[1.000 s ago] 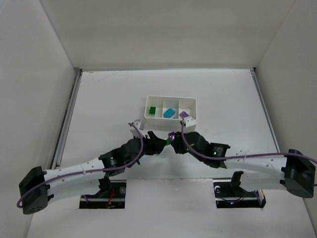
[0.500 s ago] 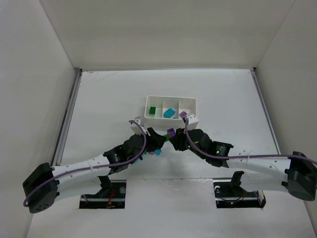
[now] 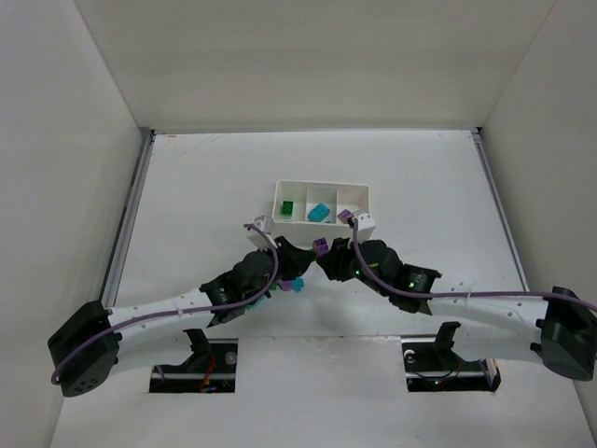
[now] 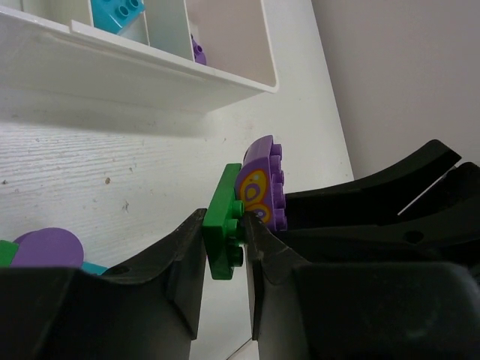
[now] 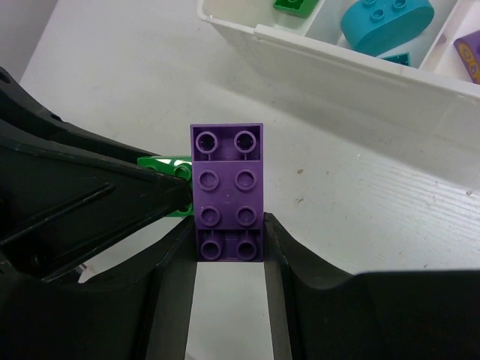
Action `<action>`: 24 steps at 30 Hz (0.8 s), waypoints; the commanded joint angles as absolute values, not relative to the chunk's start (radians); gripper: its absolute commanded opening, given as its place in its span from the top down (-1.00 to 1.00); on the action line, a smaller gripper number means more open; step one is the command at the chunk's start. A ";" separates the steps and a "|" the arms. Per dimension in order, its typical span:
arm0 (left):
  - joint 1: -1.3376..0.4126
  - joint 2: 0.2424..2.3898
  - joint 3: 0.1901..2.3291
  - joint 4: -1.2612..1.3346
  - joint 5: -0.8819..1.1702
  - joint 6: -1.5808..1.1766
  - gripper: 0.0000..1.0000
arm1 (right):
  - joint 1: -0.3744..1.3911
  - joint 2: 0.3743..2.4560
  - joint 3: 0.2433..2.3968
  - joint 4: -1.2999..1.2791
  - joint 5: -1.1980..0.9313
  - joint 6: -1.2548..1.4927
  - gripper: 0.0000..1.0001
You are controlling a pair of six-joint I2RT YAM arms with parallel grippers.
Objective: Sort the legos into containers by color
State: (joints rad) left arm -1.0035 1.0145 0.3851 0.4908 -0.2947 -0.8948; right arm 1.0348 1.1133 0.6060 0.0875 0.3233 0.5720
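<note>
Green lego (image 4: 221, 202) pinched in left hand (image 4: 225, 247); purple lego (image 5: 227, 180), right hand (image 5: 227, 240).

The purple brick (image 5: 227, 191) and green brick (image 4: 223, 225) are showing smooth, glossy plastic. The white tray (image 4: 135, 64) is looking like smooth plastic. The tabletop (image 4: 82, 172) is showing matt, grainy white-painted wood, and the left fingers (image 4: 184, 262) are looking matt black.

A purple studded brick (image 5: 227, 191) is upright, seemingly pressed face to face against a thin green plate (image 4: 223, 223), near the white tray (image 3: 322, 184). Its three compartments hold a green brick (image 3: 288, 206), a teal brick (image 5: 386, 22) and a purple piece (image 4: 197, 51).
</note>
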 commanded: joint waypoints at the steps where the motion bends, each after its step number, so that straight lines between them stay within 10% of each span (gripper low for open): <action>1: -1.002 0.977 0.368 0.563 -0.293 -0.891 0.68 | 1.010 1.075 0.591 0.160 0.295 0.592 0.37; 14: -0.943 0.922 0.313 0.511 -0.313 -0.873 0.77 | 0.814 0.926 0.587 0.170 0.184 0.609 0.37; 24: -0.921 0.830 0.342 0.425 -0.345 -0.836 0.75 | 0.654 1.207 0.790 0.123 0.354 0.502 0.35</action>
